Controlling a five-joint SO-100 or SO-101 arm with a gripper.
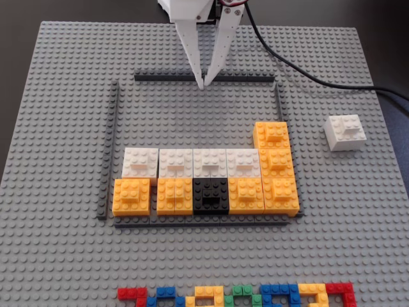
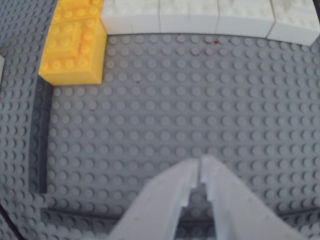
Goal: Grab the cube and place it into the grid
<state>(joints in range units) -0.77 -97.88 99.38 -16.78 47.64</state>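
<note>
Starting nearest, the grid holds rows of white and orange blocks, the loose cube sits outside its right bar, and the empty, clenched gripper at the far bar should open, then descend squarely over it.

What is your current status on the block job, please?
Tool shut, empty, above the frame's top bar. Loose white block outside the frame, on the right in the fixed view. Nothing in the way.
</note>
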